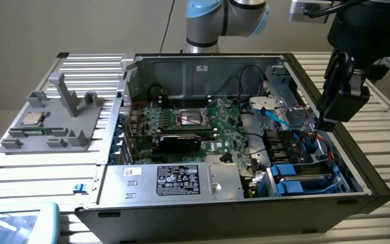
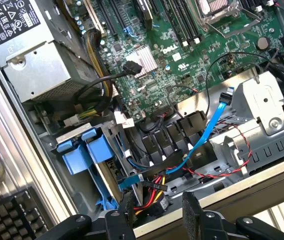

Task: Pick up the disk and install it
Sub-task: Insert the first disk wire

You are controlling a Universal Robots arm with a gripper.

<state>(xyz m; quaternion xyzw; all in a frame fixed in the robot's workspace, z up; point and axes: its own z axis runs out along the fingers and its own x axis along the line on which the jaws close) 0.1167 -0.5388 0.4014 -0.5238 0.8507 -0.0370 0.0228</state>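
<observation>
Nearest in the exterior view, a pale-blue-rimmed panel (image 1: 15,223) is lying at the near corner of the slatted table (image 1: 39,170), on the exterior view's left. It is lying just beside the open computer case (image 1: 235,218), which is resting on its side with its inside facing up. Just behind the case's near wall, a silver power supply (image 1: 181,180) with a black label is sitting toward the exterior view's left, and a drive cage (image 1: 271,180) is occupying the corner toward the exterior view's right. The disk (image 1: 296,187) is sitting in that cage, showing only its blue carrier frame. In the wrist view 2 blue carrier fronts (image 2: 82,155) are standing side by side there, the label is hidden, and I cannot tell whether the disk is fully seated. Further in, the green motherboard (image 1: 229,134) is lying flat with its metal-framed CPU socket (image 1: 193,118) facing up, and a light-blue flat cable (image 1: 276,116) is curving down toward the cage. Over the case's wall on the exterior view's right, the hand (image 1: 330,119) is hovering apart from the disk. In the wrist view its 2 black fingers (image 2: 191,212) are standing wide apart with nothing between them. On the exterior view's left, a grey fixture (image 1: 66,109) is standing on the table, carrying a small silver CPU chip (image 1: 32,119). Farthest back, the arm (image 1: 222,20) is rising behind the case.
</observation>
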